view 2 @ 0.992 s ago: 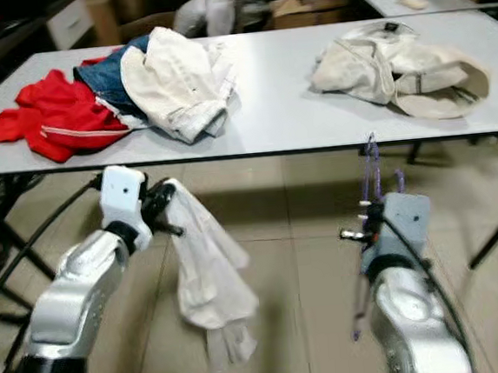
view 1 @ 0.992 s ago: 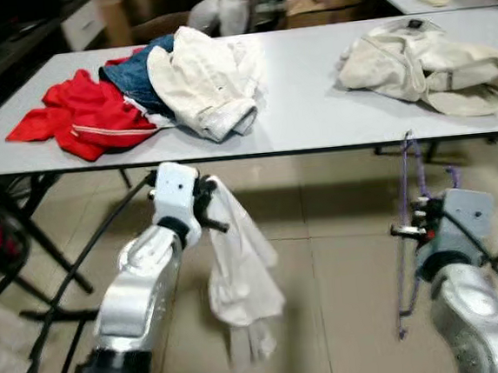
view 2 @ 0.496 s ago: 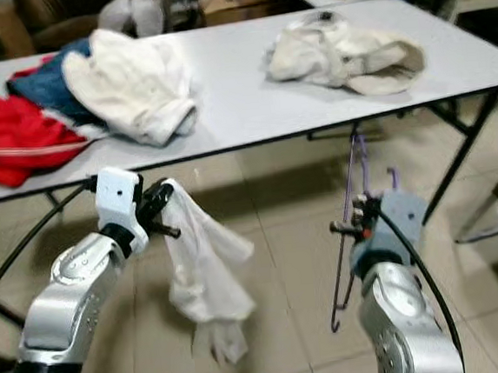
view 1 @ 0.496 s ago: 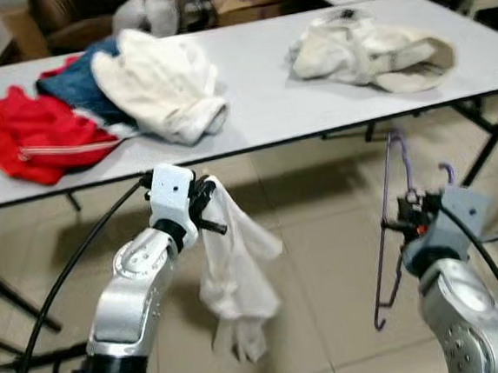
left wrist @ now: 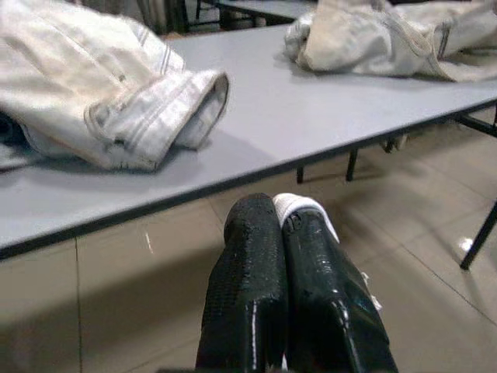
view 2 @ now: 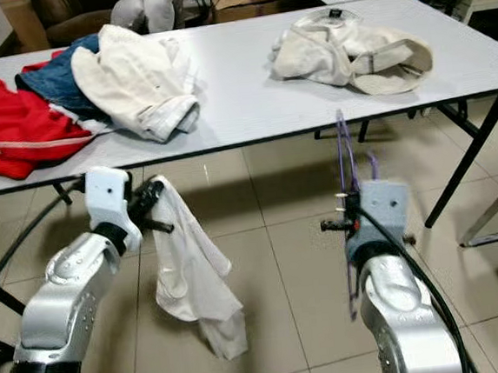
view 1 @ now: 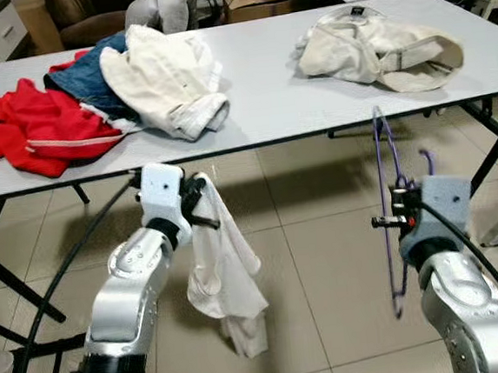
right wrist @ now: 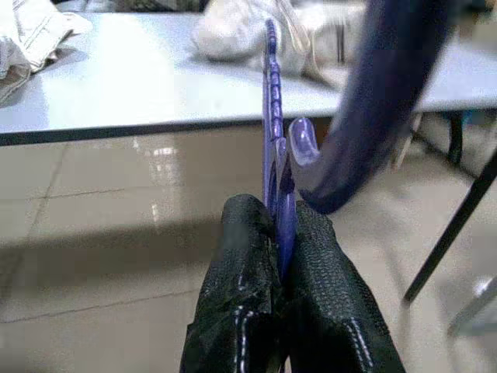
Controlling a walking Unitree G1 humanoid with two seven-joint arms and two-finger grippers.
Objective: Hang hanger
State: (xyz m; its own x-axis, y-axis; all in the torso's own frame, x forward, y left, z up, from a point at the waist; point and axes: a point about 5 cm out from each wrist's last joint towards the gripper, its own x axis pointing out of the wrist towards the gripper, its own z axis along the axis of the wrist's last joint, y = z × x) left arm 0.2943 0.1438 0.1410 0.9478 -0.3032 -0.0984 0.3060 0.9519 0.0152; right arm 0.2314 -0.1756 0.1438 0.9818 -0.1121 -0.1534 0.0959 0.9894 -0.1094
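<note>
Purple hanger [view 1: 387, 209] is pinched tight in the right gripper [right wrist: 278, 225], standing upright below the table [view 1: 294, 104] edge. Left gripper [left wrist: 281, 221] is clamped on a white garment [view 1: 222, 276] dangling over the floor [view 1: 326, 267].

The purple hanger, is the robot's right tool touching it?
Touching. The right wrist view shows the purple hanger pinched between the right tool's two black fingers, with no gap. In the left eye view it stands up from that tool.
</note>
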